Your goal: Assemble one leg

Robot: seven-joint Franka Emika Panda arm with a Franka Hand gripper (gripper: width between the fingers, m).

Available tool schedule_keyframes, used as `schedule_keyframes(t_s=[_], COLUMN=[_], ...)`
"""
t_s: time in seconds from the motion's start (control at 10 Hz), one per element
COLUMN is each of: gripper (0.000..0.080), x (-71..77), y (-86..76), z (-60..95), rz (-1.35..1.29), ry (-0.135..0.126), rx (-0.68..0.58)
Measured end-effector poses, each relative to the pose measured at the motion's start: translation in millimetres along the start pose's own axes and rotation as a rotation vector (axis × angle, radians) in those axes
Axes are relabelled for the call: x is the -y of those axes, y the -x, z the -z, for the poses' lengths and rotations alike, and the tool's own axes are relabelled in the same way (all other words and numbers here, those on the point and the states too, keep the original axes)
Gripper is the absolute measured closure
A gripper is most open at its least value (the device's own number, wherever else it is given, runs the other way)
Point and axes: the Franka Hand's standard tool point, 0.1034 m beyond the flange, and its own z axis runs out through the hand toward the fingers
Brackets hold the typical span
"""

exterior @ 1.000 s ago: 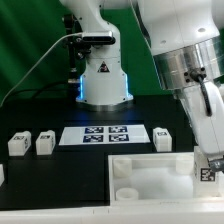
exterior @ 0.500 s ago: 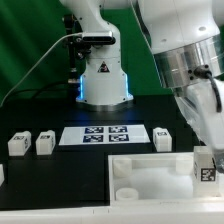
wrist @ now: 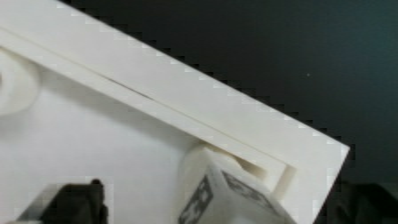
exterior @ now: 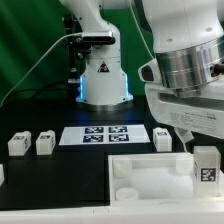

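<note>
1. Jaws of the gripper are spread wide, clamped on nothing.
2. One leg is stood upright in the tray's corner on the exterior view's right, apparently seated in its socket.
3. Three spare legs are left near the marker board.

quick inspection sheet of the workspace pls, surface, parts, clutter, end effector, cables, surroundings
surface: black table.
job's things: one leg stands upright in the white tray at its corner on the exterior view's right; three more legs lie loose on the table.
clutter: marker board only.
end effector: end effector open, above the seated leg, holding nothing.
cables: one white cable hanging behind.
surroundings: green backdrop, the robot's own base.
</note>
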Motion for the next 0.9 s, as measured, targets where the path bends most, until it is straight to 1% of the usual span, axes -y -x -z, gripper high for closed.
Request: schedule_keyframes(t_s=[0.3, 0.4, 0.7, 0.8, 0.9], gripper=[0.015, 0.015, 0.015, 0.015, 0.015], x=[-1.7, -1.9, -2.1, -4.7, -5.5], y=[-2.2, -2.5, -2.4, -3.8, -3.4], z=[-0.7, -0.8, -1.3, -2.8, -3.3], rz=[0.361, 0.435, 0.434, 0.52, 0.564], ry=[0.005, 0.005, 0.005, 0.011, 0.023], rx=[-0.003, -0.002, -0.001, 0.004, 0.001])
